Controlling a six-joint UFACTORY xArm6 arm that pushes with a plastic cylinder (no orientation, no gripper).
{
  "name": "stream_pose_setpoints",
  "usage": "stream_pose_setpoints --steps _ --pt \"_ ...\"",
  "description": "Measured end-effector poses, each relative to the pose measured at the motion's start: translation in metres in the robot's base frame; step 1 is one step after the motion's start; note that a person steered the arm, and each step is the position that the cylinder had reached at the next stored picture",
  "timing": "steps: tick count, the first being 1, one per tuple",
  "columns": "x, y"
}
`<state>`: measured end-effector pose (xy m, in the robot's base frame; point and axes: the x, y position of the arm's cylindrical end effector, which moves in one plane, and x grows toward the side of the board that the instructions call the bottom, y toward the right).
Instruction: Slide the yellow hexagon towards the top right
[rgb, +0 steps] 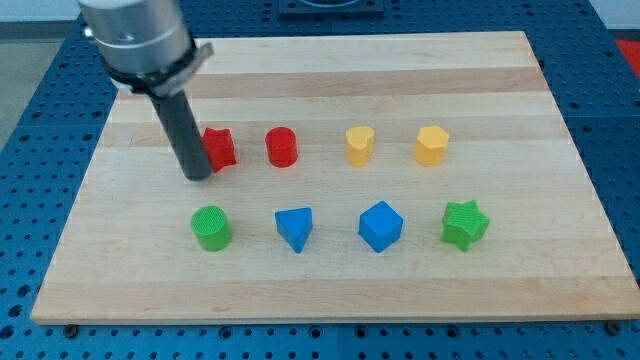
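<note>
The yellow hexagon (432, 145) sits on the wooden board (330, 80) in the upper row, at the view's right. A second yellow block (359, 145), rounder in shape, sits just left of it. My tip (197, 176) rests on the board at the view's left, touching or nearly touching the left side of a red star-like block (219, 148). The tip is far to the left of the yellow hexagon.
A red cylinder (282, 147) stands right of the red star-like block. The lower row holds a green cylinder (211, 227), a blue triangular block (295, 228), a blue cube and a green star (464, 223). Blue perforated table surrounds the board.
</note>
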<state>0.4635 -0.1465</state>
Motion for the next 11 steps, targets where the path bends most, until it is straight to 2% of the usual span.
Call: stream_pose_setpoints --steps 1,3,6,9,11 --pt "0.015 0.046" --pt "0.009 0.180" --pt "0.004 0.238" --pt "-0.040 0.252" --pt "-0.040 0.278"
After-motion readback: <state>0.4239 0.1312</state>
